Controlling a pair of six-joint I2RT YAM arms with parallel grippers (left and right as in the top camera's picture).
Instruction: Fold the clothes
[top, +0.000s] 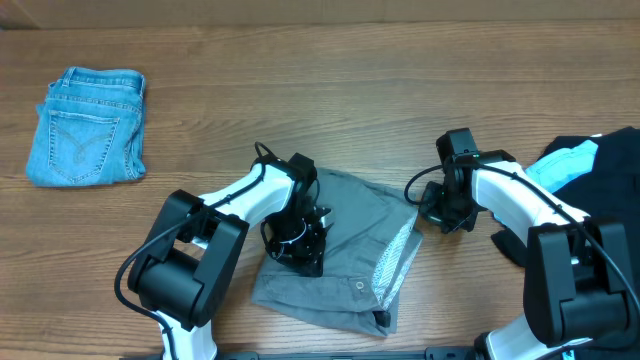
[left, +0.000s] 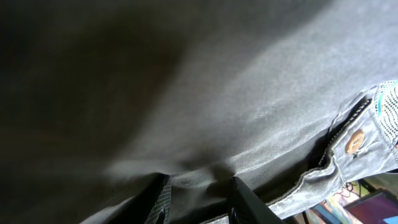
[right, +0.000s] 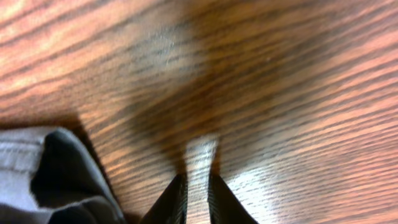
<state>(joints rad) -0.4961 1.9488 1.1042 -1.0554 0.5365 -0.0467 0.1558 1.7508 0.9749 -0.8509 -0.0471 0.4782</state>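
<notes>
Centre-front of the brown wooden table: grey cotton shorts with buttoned waistband, lying rumpled. The left gripper is down on them with cloth between its parted fingers; I cannot tell whether it grasps. The right gripper is clenched nearly tight on nothing, over bare wood just beside the shorts' right edge. The folded light-blue denim garment lies far left, the black and sky-blue garments far right.

I see bare table across the far side, free passage; folded jeans block far left; grey shorts fill near centre; black and sky-blue garments crowd right edge; right gripper stands in the gap between
</notes>
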